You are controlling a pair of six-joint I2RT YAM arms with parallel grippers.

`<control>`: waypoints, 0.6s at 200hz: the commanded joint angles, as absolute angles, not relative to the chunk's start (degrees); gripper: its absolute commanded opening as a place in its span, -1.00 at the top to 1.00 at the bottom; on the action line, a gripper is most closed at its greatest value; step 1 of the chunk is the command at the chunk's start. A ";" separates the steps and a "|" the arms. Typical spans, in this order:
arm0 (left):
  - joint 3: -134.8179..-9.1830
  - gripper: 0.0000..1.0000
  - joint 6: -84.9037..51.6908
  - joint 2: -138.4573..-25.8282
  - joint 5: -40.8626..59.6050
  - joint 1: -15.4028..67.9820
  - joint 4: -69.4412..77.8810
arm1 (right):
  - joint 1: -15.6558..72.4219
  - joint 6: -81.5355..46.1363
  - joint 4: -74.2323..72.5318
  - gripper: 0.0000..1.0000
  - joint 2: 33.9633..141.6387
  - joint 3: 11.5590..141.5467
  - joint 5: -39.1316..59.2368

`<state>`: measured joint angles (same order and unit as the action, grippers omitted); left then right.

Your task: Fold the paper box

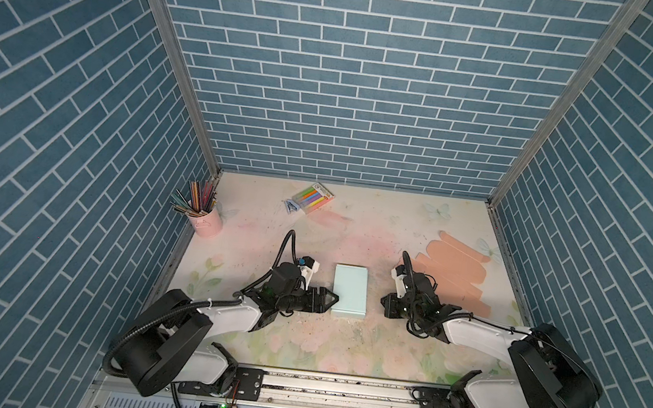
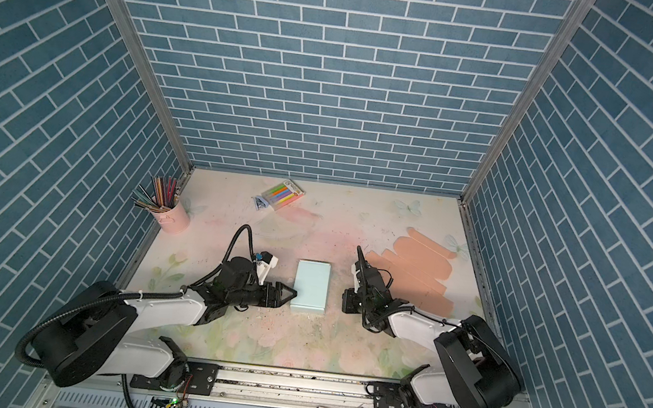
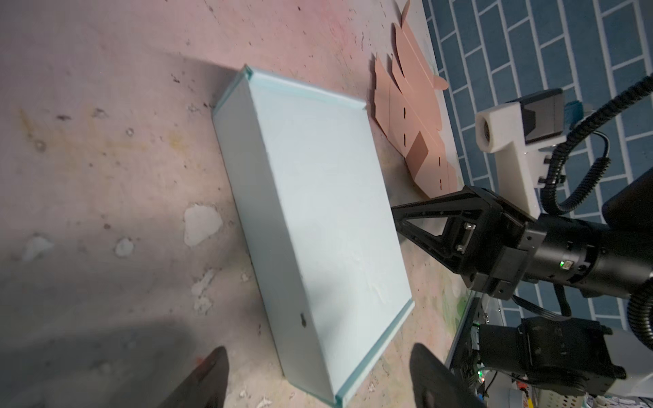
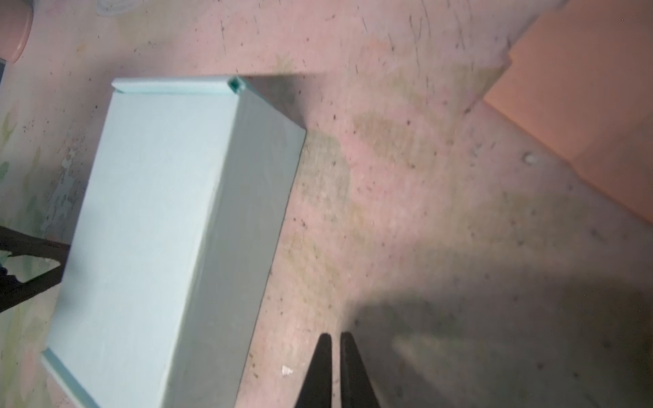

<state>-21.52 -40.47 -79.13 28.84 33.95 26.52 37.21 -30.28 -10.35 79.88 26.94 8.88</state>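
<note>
The paper box (image 1: 350, 290) (image 2: 310, 286) is pale blue and folded shut, lying flat mid-table in both top views. My left gripper (image 1: 331, 297) (image 2: 290, 293) is open at the box's left side, near its front end. In the left wrist view its dark fingers (image 3: 208, 381) stand wide apart, and the box (image 3: 318, 212) has its near corner between them, with no contact visible. My right gripper (image 1: 382, 301) (image 2: 344, 298) hovers a little right of the box, shut and holding nothing. In the right wrist view the gripper (image 4: 335, 342) points at bare table beside the box (image 4: 152, 229).
Flat peach cardboard blanks (image 1: 455, 270) lie at the right, behind my right arm. A pink cup of coloured pencils (image 1: 205, 220) stands at the back left. A marker pack (image 1: 314, 198) lies near the back wall. A metal rail (image 1: 337, 386) runs along the front edge.
</note>
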 commanded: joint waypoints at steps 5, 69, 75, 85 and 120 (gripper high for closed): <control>-27.63 -0.62 -38.25 -83.26 29.09 32.26 27.35 | 35.75 -26.12 -10.68 0.81 83.64 30.86 10.63; -35.37 -0.60 -40.11 -94.23 30.18 30.49 30.39 | 34.63 -24.00 -11.78 0.84 93.04 38.49 10.54; -35.55 -0.59 -40.29 -94.78 30.21 30.41 30.65 | 34.63 -23.91 -11.78 0.84 93.85 39.10 10.71; -35.76 -0.59 -40.68 -95.45 30.21 30.48 31.18 | 34.63 -23.68 -12.03 0.84 94.90 39.88 11.12; -35.77 -0.57 -42.26 -97.00 31.53 30.64 34.15 | 34.62 -23.68 -12.74 0.84 97.84 41.89 12.53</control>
